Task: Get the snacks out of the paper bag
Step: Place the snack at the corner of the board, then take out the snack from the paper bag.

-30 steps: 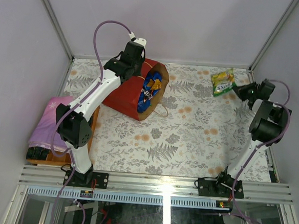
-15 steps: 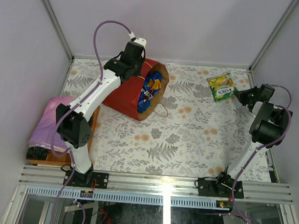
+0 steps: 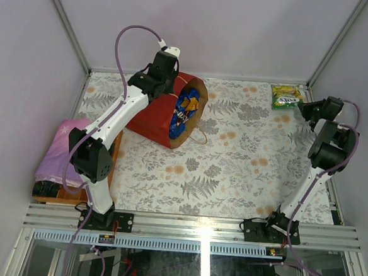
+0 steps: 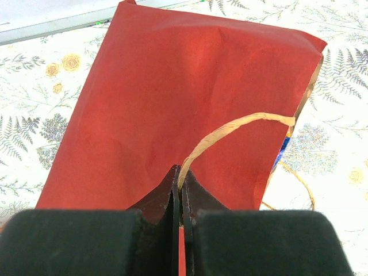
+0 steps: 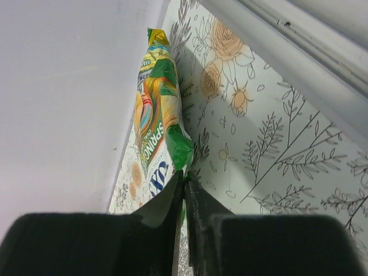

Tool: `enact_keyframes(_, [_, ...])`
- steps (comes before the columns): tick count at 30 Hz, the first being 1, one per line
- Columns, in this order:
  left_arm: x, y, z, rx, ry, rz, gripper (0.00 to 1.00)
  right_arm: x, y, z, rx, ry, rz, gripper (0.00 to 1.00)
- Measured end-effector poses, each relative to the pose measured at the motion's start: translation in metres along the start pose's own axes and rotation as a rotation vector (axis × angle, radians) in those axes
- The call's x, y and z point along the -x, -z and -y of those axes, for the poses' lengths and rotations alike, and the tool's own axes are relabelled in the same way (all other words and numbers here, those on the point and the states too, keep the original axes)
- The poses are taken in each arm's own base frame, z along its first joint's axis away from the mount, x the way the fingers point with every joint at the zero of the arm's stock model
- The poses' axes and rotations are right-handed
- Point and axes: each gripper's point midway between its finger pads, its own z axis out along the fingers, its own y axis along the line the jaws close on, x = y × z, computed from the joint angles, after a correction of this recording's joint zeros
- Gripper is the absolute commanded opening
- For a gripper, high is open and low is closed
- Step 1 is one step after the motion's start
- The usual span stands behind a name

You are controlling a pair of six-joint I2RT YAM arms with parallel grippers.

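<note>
As it lies sideways, red bag (image 3: 155, 121) gapes.

Two arms: left arm (image 3: 119, 118), right arm (image 3: 325, 154). Two claws: left claw (image 4: 179, 190), right claw (image 5: 184, 184). One bag (image 3: 154, 118). One packet (image 3: 286, 96) outside it. Further snacks (image 3: 186, 106) inside, number not discernible. One cloth (image 3: 60, 151). One tray (image 3: 66, 200). One desk (image 3: 232, 173).

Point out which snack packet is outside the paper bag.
The green-yellow packet in the far right corner, beside the right gripper; the blue packets lie inside the red paper bag.
</note>
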Motion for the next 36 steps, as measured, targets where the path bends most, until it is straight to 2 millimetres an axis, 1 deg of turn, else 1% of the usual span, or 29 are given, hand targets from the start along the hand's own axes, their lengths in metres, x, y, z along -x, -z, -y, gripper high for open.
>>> enact_keyframes(2, [0.0,0.0,0.0,0.0,0.0,0.0,0.0,0.002,-0.003,0.0,-0.001,-0.008,0.007,0.64])
enact_keyframes(3, [0.0,0.0,0.0,0.001,0.0,0.0,0.0,0.002,-0.003,0.0,0.0,-0.009,0.009,0.76])
enact_keyframes(5, [0.0,0.0,0.0,0.002,-0.001,0.0,0.0,0.003,-0.002,-0.001,0.006,0.0,0.012,0.94])
enact_keyframes(6, [0.0,0.0,0.0,0.002,-0.002,0.0,0.0,0.002,0.0,-0.002,0.007,0.007,0.012,1.0])
enact_keyframes(8, [0.0,0.0,-0.001,0.003,-0.005,0.0,0.0,-0.004,0.01,-0.003,-0.005,0.024,0.008,1.0])
enact_keyframes(10, [0.0,0.0,-0.001,0.004,-0.007,0.001,0.0,-0.007,0.025,-0.01,-0.028,0.058,0.017,0.99])
enact_keyframes(12, [0.0,0.0,-0.001,0.006,-0.007,0.001,0.0,-0.007,0.046,-0.028,-0.037,0.115,0.054,0.99])
enact_keyframes(14, [0.001,0.001,-0.002,0.005,-0.006,0.004,0.0,-0.006,0.071,-0.057,-0.018,0.183,0.103,1.0])
enact_keyframes(15, [0.002,0.002,-0.002,0.005,-0.005,0.006,0.0,-0.009,0.086,-0.078,0.007,0.228,0.137,0.99])
enact_keyframes(16, [0.003,0.003,-0.002,0.005,-0.004,0.009,0.0,-0.017,0.1,-0.104,0.048,0.275,0.159,0.99])
enact_keyframes(17, [0.004,0.005,-0.002,0.004,-0.003,0.012,0.0,-0.031,0.113,-0.132,0.101,0.324,0.167,1.0])
enact_keyframes(18, [0.005,0.006,-0.003,0.004,-0.002,0.015,0.0,-0.049,0.122,-0.156,0.158,0.365,0.159,1.0])
enact_keyframes(19, [0.005,0.007,-0.003,0.004,-0.002,0.017,0.0,-0.077,0.133,-0.186,0.236,0.418,0.142,1.0])
enact_keyframes(20, [0.006,0.007,-0.003,0.004,-0.002,0.018,0.0,-0.112,0.143,-0.213,0.321,0.466,0.1,0.99])
enact_keyframes(21, [0.006,0.007,-0.003,0.004,-0.001,0.019,0.0,-0.138,0.149,-0.229,0.381,0.497,0.063,0.98])
enact_keyframes(22, [0.006,0.008,-0.003,0.004,-0.001,0.02,0.0,-0.18,0.157,-0.247,0.465,0.536,-0.009,0.96])
enact_keyframes(23, [0.007,0.008,-0.003,0.005,-0.001,0.021,0.0,-0.215,0.161,-0.255,0.52,0.565,-0.077,0.94])
enact_keyframes(24, [0.007,0.009,-0.003,0.005,-0.001,0.022,0.0,-0.247,0.163,-0.257,0.561,0.585,-0.144,0.91])
enact_keyframes(25, [0.007,0.009,-0.004,0.006,0.0,0.023,0.0,-0.277,0.163,-0.254,0.587,0.603,-0.212,0.89])
enact_keyframes(26, [0.007,0.01,-0.004,0.007,0.0,0.024,0.0,-0.304,0.161,-0.246,0.593,0.616,-0.277,0.86])
enact_keyframes(27, [0.008,0.01,-0.004,0.006,0.0,0.025,0.0,-0.327,0.156,-0.234,0.585,0.626,-0.335,0.85])
enact_keyframes(29, [0.009,0.012,-0.005,0.007,0.002,0.029,0.0,-0.363,0.147,-0.209,0.552,0.638,-0.43,0.83])
enact_keyframes(31, [0.01,0.013,-0.005,0.008,0.002,0.032,0.0,-0.388,0.139,-0.188,0.51,0.641,-0.503,0.81])
enact_keyframes(33, [0.011,0.015,-0.006,0.009,0.004,0.036,0.0,-0.402,0.133,-0.177,0.484,0.64,-0.541,0.78])
enact_keyframes(35, [0.013,0.017,-0.006,0.009,0.005,0.041,0.0,-0.41,0.129,-0.178,0.482,0.636,-0.56,0.74])
enact_keyframes(36, [0.014,0.018,-0.007,0.009,0.006,0.044,0.0,-0.413,0.127,-0.182,0.488,0.631,-0.561,0.73])
